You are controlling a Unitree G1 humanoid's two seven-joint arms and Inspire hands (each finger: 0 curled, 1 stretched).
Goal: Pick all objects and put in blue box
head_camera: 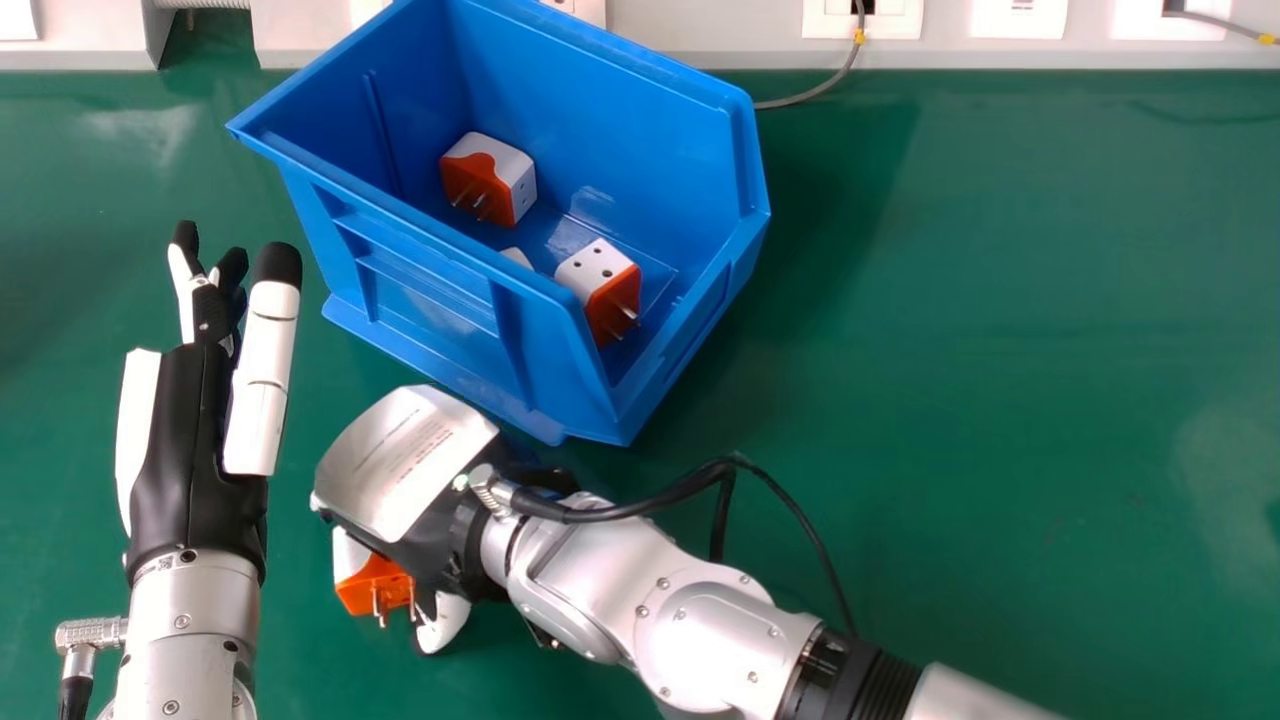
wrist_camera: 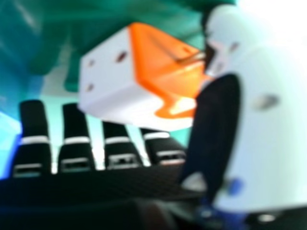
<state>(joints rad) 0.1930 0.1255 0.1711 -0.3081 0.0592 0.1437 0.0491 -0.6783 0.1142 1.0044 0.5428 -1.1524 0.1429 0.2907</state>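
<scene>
My right hand (head_camera: 410, 465) is low over the table in front of the blue box (head_camera: 435, 285). An orange and white plug adapter (head_camera: 375, 585) is partly hidden under it, prongs facing the view's bottom. In the right hand view the adapter (wrist_camera: 139, 79) lies close beside the right hand's thumb (wrist_camera: 261, 112), its prongs pointing at the thumb; whether it is gripped cannot be told. Two orange and white adapters, one at the back (head_camera: 490, 178) and one nearer the front (head_camera: 605, 285), lie inside the box, with a white piece between them. My left hand (head_camera: 190, 440) stands open left of the box.
The green table (head_camera: 1000, 330) extends to the right of the box. White wall sockets (head_camera: 862, 18) line its far edge, with a grey cable (head_camera: 830, 85) running behind the box. The right arm's black cable (head_camera: 790, 500) loops above the table.
</scene>
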